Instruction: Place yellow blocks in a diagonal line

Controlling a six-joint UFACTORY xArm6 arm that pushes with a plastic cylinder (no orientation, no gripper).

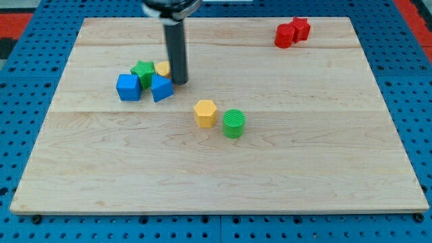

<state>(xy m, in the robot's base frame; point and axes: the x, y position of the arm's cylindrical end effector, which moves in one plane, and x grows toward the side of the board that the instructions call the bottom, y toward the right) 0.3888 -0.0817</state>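
A yellow hexagonal block (pixel 205 113) lies near the board's middle. A second yellow block (pixel 163 68) sits at the upper left, partly hidden behind my rod, its shape unclear. My tip (pixel 179 82) rests on the board just right of that block, touching or nearly touching it. The rod rises from there to the view's top.
A green star block (pixel 142 71), a blue cube (pixel 128 87) and a blue wedge-like block (pixel 161 88) cluster left of and below my tip. A green cylinder (pixel 233 123) stands right of the yellow hexagon. Two red blocks (pixel 291 32) lie at the top right. The wooden board (pixel 216 182) lies on blue pegboard.
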